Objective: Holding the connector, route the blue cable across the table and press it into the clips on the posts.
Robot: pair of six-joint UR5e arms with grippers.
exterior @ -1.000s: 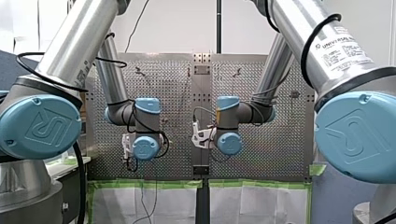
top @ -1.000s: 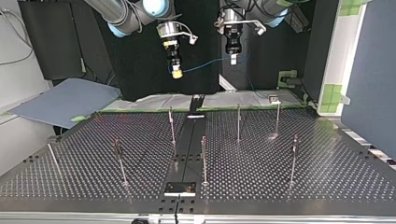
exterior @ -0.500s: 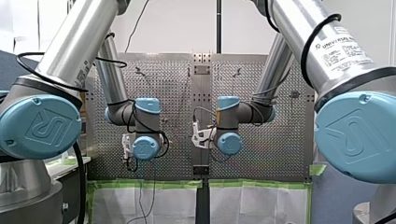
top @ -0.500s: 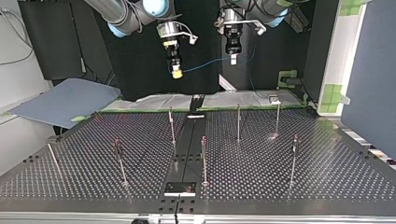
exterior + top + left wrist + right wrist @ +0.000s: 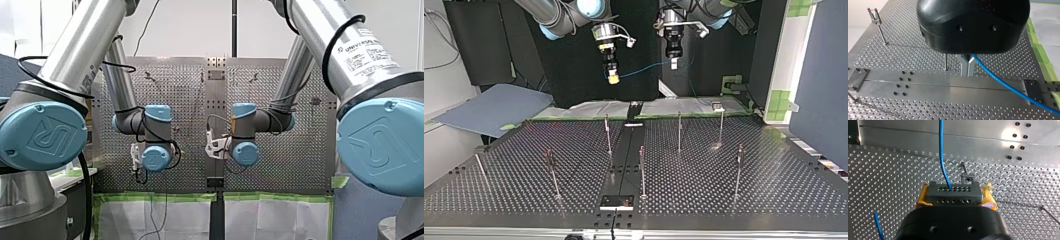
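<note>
In the right wrist view my right gripper [image 5: 954,195] is shut on the grey connector [image 5: 953,192], gripped between yellow pads [image 5: 921,199]. The blue cable [image 5: 941,150] leaves the connector and runs ahead over the table. In the left wrist view my left gripper [image 5: 967,67] has its metal fingers shut on the blue cable [image 5: 1008,86], which trails off to one side. In the top view both grippers hang high above the table's far edge, my right gripper [image 5: 613,76] at the left and my left gripper [image 5: 673,62] at the right, with the cable [image 5: 644,68] strung between them.
Several thin posts with clips stand on the perforated table [image 5: 774,190], among them one post [image 5: 607,132] left of the centre rail [image 5: 629,150] and another post [image 5: 679,131] right of it. A post [image 5: 965,173] stands just ahead of the connector. Green tape [image 5: 160,197] edges the table.
Both arms hold still. Only the slack cable hanging below the table's near edge in the front view sways a little.
</note>
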